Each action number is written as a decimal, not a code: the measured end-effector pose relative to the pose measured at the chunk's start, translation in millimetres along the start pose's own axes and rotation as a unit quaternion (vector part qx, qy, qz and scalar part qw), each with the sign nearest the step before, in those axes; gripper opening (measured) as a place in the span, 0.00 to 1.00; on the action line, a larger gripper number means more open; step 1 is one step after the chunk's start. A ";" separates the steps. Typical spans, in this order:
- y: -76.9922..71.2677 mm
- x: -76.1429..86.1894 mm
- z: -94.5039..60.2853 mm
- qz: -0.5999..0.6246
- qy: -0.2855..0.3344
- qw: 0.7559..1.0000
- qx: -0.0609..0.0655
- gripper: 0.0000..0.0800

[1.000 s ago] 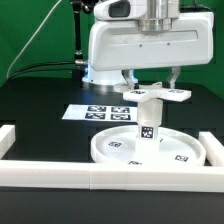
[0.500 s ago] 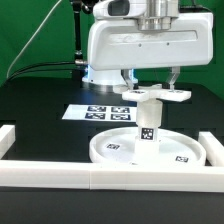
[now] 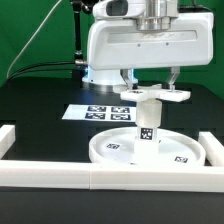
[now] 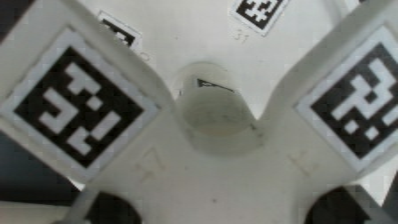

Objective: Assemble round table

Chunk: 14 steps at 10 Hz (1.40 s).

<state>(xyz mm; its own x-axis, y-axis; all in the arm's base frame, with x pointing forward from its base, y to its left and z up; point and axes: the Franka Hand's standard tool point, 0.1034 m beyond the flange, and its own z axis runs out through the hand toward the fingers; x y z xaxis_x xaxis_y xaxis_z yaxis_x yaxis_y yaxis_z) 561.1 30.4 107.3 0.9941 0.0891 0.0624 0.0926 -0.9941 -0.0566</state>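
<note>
The rimmed round disc (image 3: 115,147) lies on the black table near the front rail. The short post (image 3: 148,126) stands upright at its middle. The cross-shaped foot (image 3: 156,95) sits on top of the post, level. My gripper (image 3: 152,84) comes straight down over the foot with a finger on each side of it, shut on the foot. In the wrist view the foot (image 4: 214,130) fills the picture with two tagged arms, and my gripper (image 4: 228,208) shows only as dark fingertips (image 4: 107,207) at the edge.
The marker board (image 3: 95,112) lies behind the disc towards the exterior view's left. White border rails run along the front (image 3: 110,176), the left (image 3: 8,140) and the right (image 3: 214,148). The arm's white body (image 3: 140,45) hangs above the parts.
The foot's arms have shifted very slightly on the post since a second ago. The gripper, post and disc stay where they were.
</note>
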 end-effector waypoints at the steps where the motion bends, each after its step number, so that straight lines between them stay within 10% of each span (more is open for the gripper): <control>1: -1.6 0.1 0.4 0.074 0.003 0.997 0.004 0.55; 5: -6.0 0.3 0.9 0.271 0.013 0.962 0.015 0.55; 14: -7.7 0.6 1.5 0.597 0.012 0.801 0.042 0.55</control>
<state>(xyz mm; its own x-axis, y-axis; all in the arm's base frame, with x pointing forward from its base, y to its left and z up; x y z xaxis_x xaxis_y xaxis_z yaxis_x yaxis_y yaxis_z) 561.1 38.2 106.3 0.3746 -0.9247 -0.0678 -0.9194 -0.3610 -0.1560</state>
